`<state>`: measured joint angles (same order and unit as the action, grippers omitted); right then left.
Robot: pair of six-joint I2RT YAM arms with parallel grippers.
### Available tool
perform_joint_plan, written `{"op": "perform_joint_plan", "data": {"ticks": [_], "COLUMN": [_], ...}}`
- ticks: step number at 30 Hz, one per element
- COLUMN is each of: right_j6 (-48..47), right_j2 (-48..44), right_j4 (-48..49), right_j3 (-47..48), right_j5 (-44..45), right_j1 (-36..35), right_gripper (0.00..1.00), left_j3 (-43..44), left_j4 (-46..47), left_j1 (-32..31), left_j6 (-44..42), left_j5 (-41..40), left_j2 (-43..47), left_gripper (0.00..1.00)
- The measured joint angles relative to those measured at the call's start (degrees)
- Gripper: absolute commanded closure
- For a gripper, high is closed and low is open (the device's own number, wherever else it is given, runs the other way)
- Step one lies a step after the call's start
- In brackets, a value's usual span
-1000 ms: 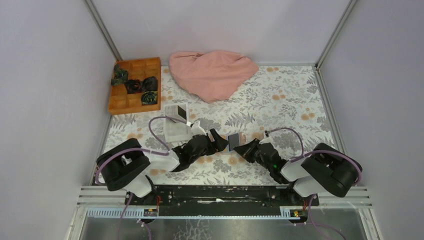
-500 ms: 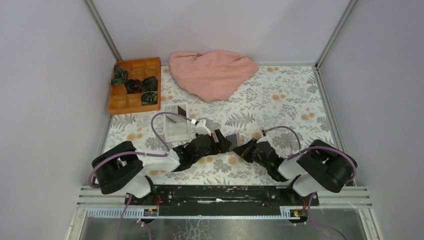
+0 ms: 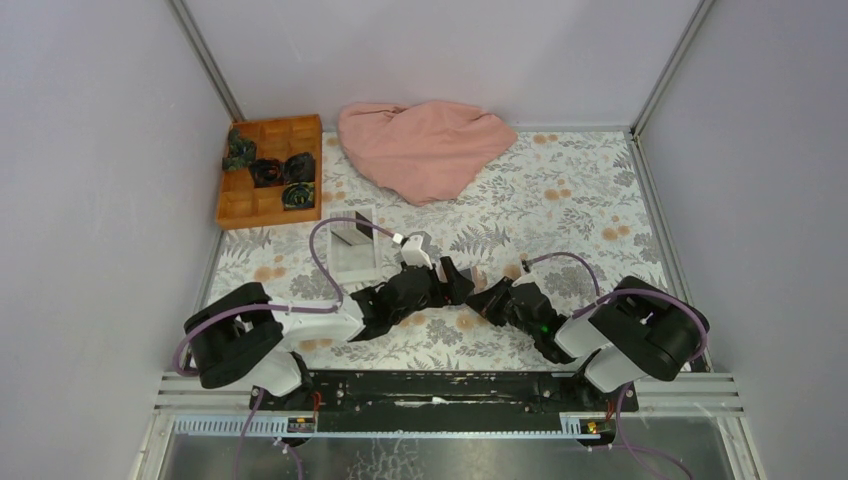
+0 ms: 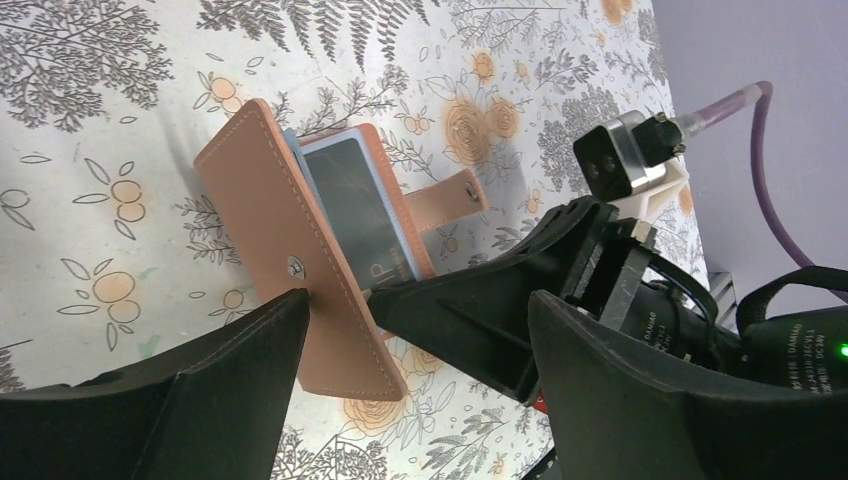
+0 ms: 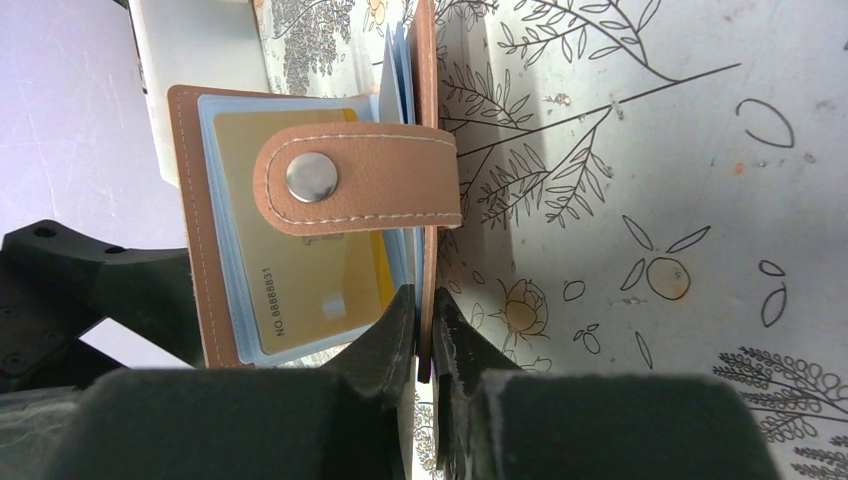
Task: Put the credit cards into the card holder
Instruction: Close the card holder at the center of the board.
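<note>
The reddish-brown card holder (image 4: 270, 210) stands open on edge on the floral table. A dark grey credit card (image 4: 362, 205) sits in one clear sleeve and a gold card (image 5: 300, 270) in another. The holder's snap strap (image 5: 370, 185) folds across the gold card. My right gripper (image 5: 424, 300) is shut on one leather flap of the card holder, pinching its edge. My left gripper (image 4: 418, 300) is open, its fingers straddling the holder's near end and the right gripper's fingers without touching the leather. Another grey card (image 3: 350, 234) lies in the white tray (image 3: 356, 264).
An orange wooden compartment box (image 3: 270, 170) with dark items stands at the back left. A pink cloth (image 3: 425, 145) lies at the back centre. The white tray is just left of the left gripper (image 3: 452, 280). Walls close in the table on three sides.
The left gripper has moved right and slightly away from me, closing in on the right gripper. The grey face seen between the two grippers a second ago is now covered from above.
</note>
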<state>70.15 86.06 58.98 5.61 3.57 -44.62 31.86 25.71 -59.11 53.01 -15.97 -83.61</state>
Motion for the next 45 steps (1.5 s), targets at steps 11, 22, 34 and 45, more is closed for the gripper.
{"op": "perform_joint_plan", "data": {"ticks": [11,22,34,45], "right_j6": [0.0,-0.02,0.94,2.69], "right_j2": [0.59,1.31,3.78,3.67], "right_j4": [0.63,1.07,3.67,4.17], "right_j3": [0.0,0.0,-0.02,-0.04], "right_j5": [-0.15,-0.24,-1.62,-1.75], "right_j1": [0.0,0.02,0.39,0.5], "right_gripper": [1.0,0.95,0.65,0.58], "left_j3": [2.47,7.37,10.38,10.88], "left_j4": [0.04,-0.96,-3.54,-3.41], "left_j1": [-0.52,-0.52,-0.35,-0.09], "left_j6": [-0.11,-1.31,-1.31,1.2], "left_j5": [0.79,4.42,6.93,6.32], "left_j2": [-2.78,-7.87,-10.21,-10.21], "left_gripper": [0.12,0.12,0.12,0.12]}}
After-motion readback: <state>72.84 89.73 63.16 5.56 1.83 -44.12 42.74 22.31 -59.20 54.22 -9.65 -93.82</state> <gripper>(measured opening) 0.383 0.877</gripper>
